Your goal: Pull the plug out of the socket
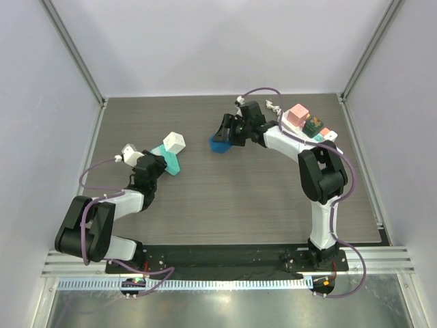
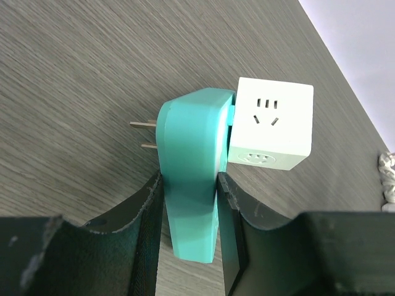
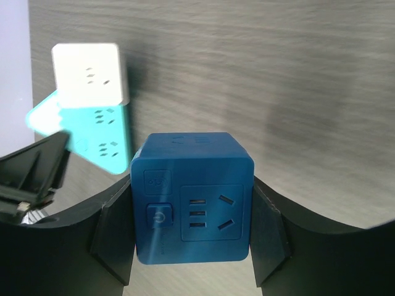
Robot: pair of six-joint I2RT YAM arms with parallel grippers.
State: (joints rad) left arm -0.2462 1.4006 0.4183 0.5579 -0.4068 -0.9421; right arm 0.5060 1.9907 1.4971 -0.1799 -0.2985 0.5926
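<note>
Teal hard-plastic plug (image 1: 168, 160) sits left of centre in top view, well apart from blue cube socket (image 1: 218, 144). Left wrist: left tool (image 2: 190, 185) clamps its flat flanks, apt for a body judged light, stiff, slick; long axis runs away from the lens, bare prongs (image 2: 143, 134) pointing left. Right wrist: right tool (image 3: 192, 206) grips that socket.

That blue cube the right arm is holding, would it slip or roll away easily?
It probably won't roll: the blue cube has flat faces and looks like rigid plastic. Its smooth sides might slip, though the right end effector clamps two opposite faces squarely.
</note>
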